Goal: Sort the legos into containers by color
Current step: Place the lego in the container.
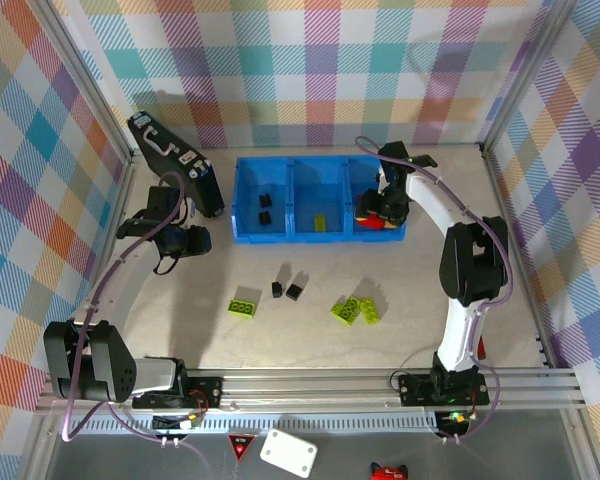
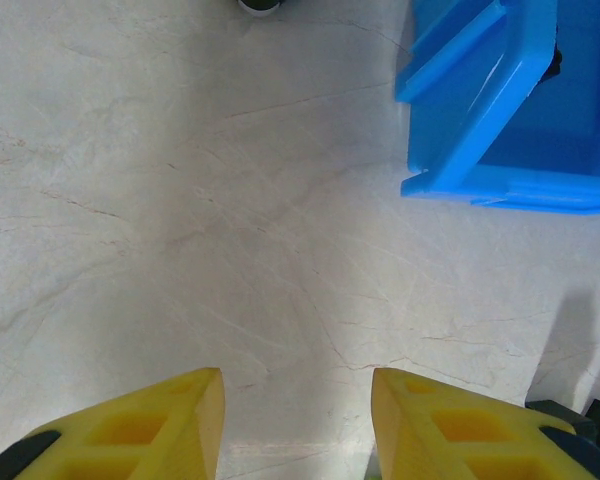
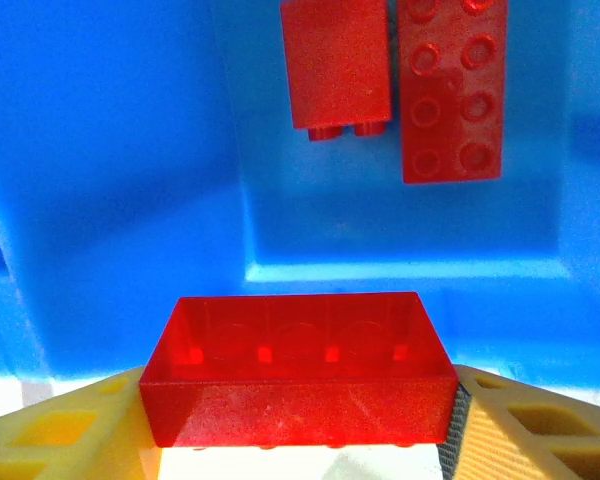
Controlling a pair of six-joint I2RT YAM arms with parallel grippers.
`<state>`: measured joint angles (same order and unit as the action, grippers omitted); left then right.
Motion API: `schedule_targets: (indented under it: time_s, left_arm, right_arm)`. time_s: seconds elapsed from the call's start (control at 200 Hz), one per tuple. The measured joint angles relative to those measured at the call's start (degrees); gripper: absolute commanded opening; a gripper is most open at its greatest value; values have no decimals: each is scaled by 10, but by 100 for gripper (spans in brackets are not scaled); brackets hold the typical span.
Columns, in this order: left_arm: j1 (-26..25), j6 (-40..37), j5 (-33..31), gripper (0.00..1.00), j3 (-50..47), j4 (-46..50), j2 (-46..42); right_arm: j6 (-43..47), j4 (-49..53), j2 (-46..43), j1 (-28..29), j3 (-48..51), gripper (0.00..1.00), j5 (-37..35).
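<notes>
legos (image 1: 368, 311): some loose on the counter (image 1: 210, 340), some in the tray (image 1: 310, 237). right gripper (image 3: 300, 385): clamped on a red brick (image 3: 280, 340), jaws set as wide as the brick is long, a finger pressed to each short end, hanging over the right compartment near its front wall. beyond it, two more red bricks (image 3: 450, 90) lying side by side on the blue floor. left gripper (image 2: 295, 380): parted a little, holding nothing, above bare counter just left of the tray's near corner, not touching it. in the left compartment, two black bricks (image 1: 265, 197); in the middle one, a single lime brick (image 1: 321, 222). on the counter in front of the tray: one lime piece (image 1: 244, 306) to the left, two black ones (image 1: 295, 292) close together in the middle, a lime cluster (image 1: 345, 311) to the right. black case (image 1: 175, 165) just beside the tray's left wall, beyond the left gripper.
</notes>
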<state>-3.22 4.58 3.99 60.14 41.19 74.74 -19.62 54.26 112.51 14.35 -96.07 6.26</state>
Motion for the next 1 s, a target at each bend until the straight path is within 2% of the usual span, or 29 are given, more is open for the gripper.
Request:
schedule_targets:
  time_s: [0.23, 0.74, 1.005]
  left_arm:
    - [0, -2, 0, 43, 0, 0, 0]
    - [0, -2, 0, 43, 0, 0, 0]
    - [0, -2, 1, 43, 0, 0, -2]
  right_arm:
    - [22, -2, 46, -17, -38, 67, 37]
    - [30, -2, 100, -20, -48, 69, 48]
    - [38, -2, 108, -21, -49, 76, 48]
